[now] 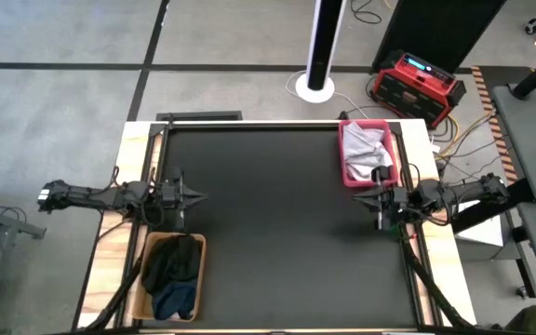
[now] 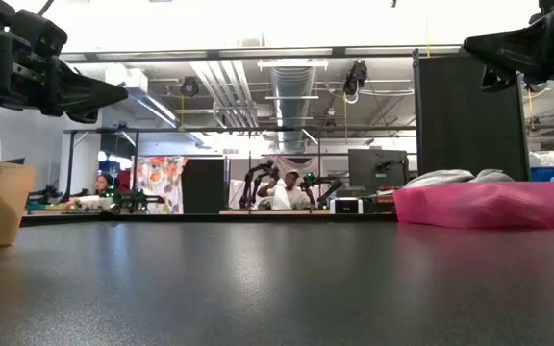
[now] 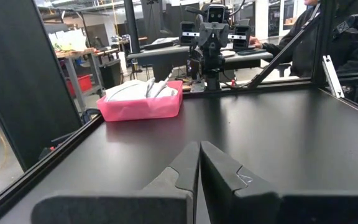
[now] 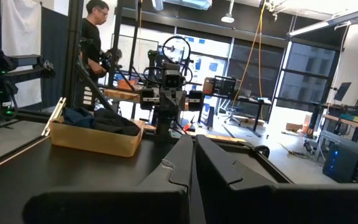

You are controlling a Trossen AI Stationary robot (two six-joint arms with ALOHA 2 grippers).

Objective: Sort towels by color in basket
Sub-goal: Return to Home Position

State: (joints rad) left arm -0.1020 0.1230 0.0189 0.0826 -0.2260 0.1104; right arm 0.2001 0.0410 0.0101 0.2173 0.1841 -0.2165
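Light grey and white towels [image 1: 365, 154] lie piled in a pink basket [image 1: 347, 158] at the table's far right; they also show in the left wrist view [image 3: 143, 90]. Black towels [image 1: 173, 262] and a navy blue towel [image 1: 177, 300] fill a tan wooden basket [image 1: 199, 244] at the near left, which the right wrist view also shows [image 4: 95, 138]. My left gripper [image 1: 203, 197] is shut and held above the table's left edge, touching nothing. My right gripper [image 1: 357, 196] is shut above the right edge, just near of the pink basket, also empty.
The black tabletop [image 1: 277, 233] lies bare between the two baskets. A red case [image 1: 417, 86] and a white stand [image 1: 316, 86] are on the floor beyond the far edge. People sit and stand at benches in the room behind.
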